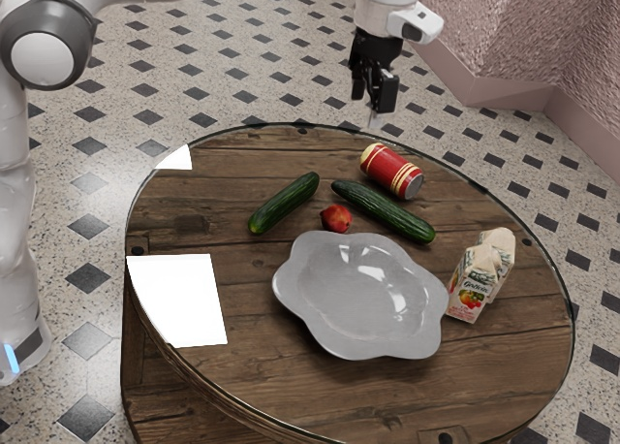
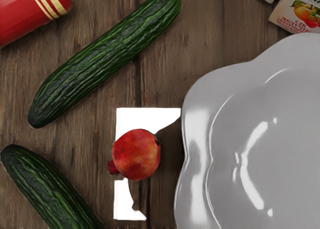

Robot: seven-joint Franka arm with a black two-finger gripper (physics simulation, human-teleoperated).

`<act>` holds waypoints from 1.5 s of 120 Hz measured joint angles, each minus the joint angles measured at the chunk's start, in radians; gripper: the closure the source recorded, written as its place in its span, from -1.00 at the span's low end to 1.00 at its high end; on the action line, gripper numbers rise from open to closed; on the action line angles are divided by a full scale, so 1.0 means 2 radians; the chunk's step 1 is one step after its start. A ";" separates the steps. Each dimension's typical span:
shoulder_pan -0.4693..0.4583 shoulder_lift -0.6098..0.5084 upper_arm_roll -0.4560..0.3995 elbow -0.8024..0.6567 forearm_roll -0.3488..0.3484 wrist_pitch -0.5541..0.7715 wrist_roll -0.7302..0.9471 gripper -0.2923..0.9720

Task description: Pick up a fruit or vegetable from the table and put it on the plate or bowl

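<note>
A small red pomegranate [image 1: 336, 218] lies on the round wooden table [image 1: 242, 366], just off the far rim of a grey scalloped plate [image 1: 291, 281]. One dark green cucumber [image 1: 283, 203] lies toward the exterior view's left of it, and a second cucumber [image 1: 384, 211] toward the right. My gripper [image 1: 374, 97] hangs high above the table's far edge, open and holding nothing. The wrist view looks straight down on the pomegranate [image 2: 136, 154], with the plate [image 2: 250, 139] beside it and the two cucumbers [image 2: 105, 56] [image 2: 47, 189] on the other side.
A red can [image 1: 391, 171] lies on its side behind the right cucumber. A juice carton [image 1: 480, 275] stands at the plate's right side. Bright white reflections [image 1: 176, 299] sit on the table's left part. Tiled floor surrounds the table.
</note>
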 joint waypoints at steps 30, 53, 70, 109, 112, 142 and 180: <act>0.003 0.000 0.001 0.000 0.003 -0.004 0.001 -0.54; 0.007 -0.003 0.003 0.011 0.002 -0.018 0.026 -0.54; 0.021 0.003 0.000 0.018 0.003 -0.038 0.083 -0.53; 0.012 0.039 -0.006 0.005 0.035 -0.033 0.286 -0.53; 0.011 0.041 -0.007 0.002 0.039 -0.032 0.300 -0.53; 0.004 0.055 -0.010 -0.049 0.054 0.000 0.434 -0.53; 0.011 0.033 -0.005 -0.123 0.042 0.052 0.552 -0.53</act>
